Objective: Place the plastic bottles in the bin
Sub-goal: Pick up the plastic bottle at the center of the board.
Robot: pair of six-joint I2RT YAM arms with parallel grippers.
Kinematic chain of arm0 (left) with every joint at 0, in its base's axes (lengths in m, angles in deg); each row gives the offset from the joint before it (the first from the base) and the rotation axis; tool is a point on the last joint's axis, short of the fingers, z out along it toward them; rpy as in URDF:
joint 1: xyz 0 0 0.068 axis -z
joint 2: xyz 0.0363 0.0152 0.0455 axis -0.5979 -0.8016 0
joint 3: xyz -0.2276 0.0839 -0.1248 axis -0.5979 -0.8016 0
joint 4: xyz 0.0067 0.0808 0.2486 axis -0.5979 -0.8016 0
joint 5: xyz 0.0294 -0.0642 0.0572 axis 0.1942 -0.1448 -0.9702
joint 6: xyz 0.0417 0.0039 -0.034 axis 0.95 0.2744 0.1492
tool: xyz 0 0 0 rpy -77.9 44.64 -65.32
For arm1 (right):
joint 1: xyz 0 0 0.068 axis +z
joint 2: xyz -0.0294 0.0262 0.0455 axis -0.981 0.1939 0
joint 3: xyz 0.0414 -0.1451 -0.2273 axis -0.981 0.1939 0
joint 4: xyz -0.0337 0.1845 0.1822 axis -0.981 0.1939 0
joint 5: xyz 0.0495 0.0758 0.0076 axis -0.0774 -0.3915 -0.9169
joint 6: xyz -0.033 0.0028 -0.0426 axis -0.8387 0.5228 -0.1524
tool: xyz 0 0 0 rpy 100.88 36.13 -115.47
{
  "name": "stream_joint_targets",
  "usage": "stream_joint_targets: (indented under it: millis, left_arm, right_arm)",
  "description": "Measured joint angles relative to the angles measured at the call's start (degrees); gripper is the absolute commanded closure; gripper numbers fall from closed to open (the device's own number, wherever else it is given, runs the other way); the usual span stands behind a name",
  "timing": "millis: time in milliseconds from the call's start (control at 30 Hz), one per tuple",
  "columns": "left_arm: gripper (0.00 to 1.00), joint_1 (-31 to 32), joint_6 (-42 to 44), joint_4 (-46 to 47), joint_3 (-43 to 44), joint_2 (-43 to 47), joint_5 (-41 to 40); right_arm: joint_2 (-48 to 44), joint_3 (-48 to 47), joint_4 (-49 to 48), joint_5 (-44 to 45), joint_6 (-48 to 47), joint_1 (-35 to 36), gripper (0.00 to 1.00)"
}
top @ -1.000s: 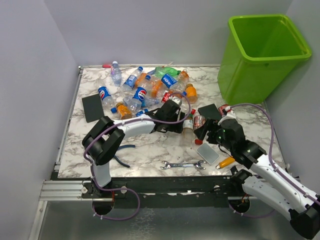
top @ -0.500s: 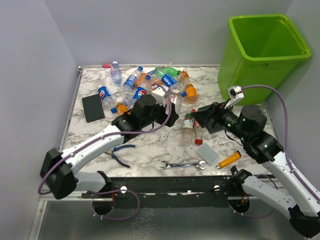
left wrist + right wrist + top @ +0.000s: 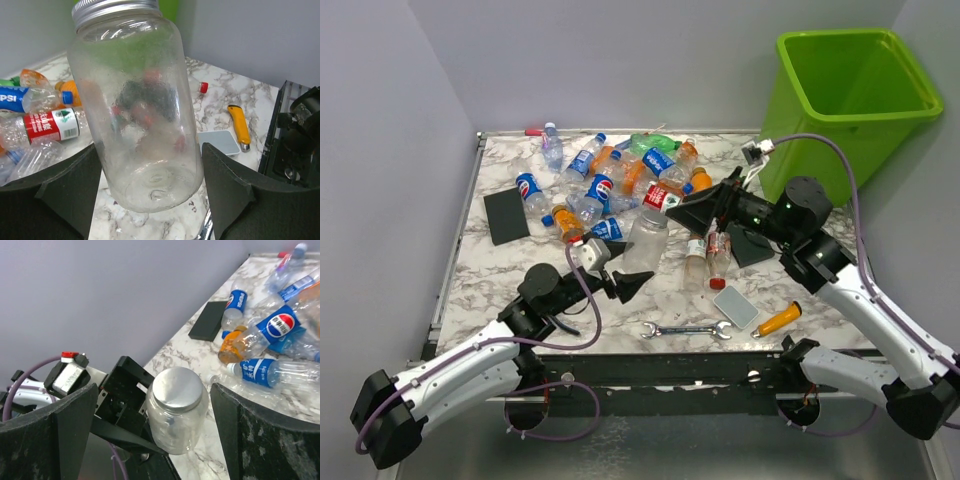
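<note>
My left gripper (image 3: pixel 631 281) (image 3: pixel 151 152) is shut on the base of a clear wide jar (image 3: pixel 642 242) (image 3: pixel 135 105) with a silver screw lid, holding it tilted above the marble table. The right gripper (image 3: pixel 676 209) (image 3: pixel 154 388) is open, its fingers still short of the jar's lid (image 3: pixel 176 388). The plastic bottles (image 3: pixel 620 175) (image 3: pixel 277 327) lie heaped at the back of the table, and two (image 3: pixel 696 262) lie flat near the middle. The lime-green bin (image 3: pixel 820 165) stands at the back right.
A black slab (image 3: pixel 506 215) lies at the left and another (image 3: pixel 752 247) under the right arm. Near the front edge are a grey slab (image 3: pixel 735 307) (image 3: pixel 220 142), an orange-handled tool (image 3: pixel 775 320) (image 3: pixel 238 122), a wrench (image 3: pixel 685 330) and pliers (image 3: pixel 560 312).
The left arm has drawn back from the bottle pile toward the near edge with the jar. The right arm has swung up and left, its jaws opening wider near the jar's lid.
</note>
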Motion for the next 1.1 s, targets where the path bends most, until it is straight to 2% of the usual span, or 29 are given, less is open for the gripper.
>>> stream_joint_targets:
  millis: [333, 633, 733, 900, 1100]
  left_arm:
    - [0.62, 0.0, 2.56, 9.75, -3.15, 3.61, -1.81]
    - [0.62, 0.0, 2.47, 10.93, -3.15, 3.87, -2.23]
    - [0.62, 0.0, 2.01, 11.02, -3.15, 3.72, -2.23]
    - [0.62, 0.0, 1.42, 11.02, -3.15, 3.1, -2.23]
    - [0.62, 0.0, 0.9, 11.02, -3.15, 2.95, -2.25]
  right_arm:
    - [5.99, 0.11, -4.35, -7.37, 5.62, 0.35, 0.0]
    - [10.25, -3.08, -2.91, -6.01, 4.87, 4.35, 0.01]
    - [10.82, -4.24, -2.01, -3.74, 3.45, 5.86, 0.05]
    - [11.47, -5.75, -1.05, 0.44, 0.94, 8.2, 0.22]
    - [13.05, -5.77, -0.74, 3.23, -0.5, 9.75, 0.32]
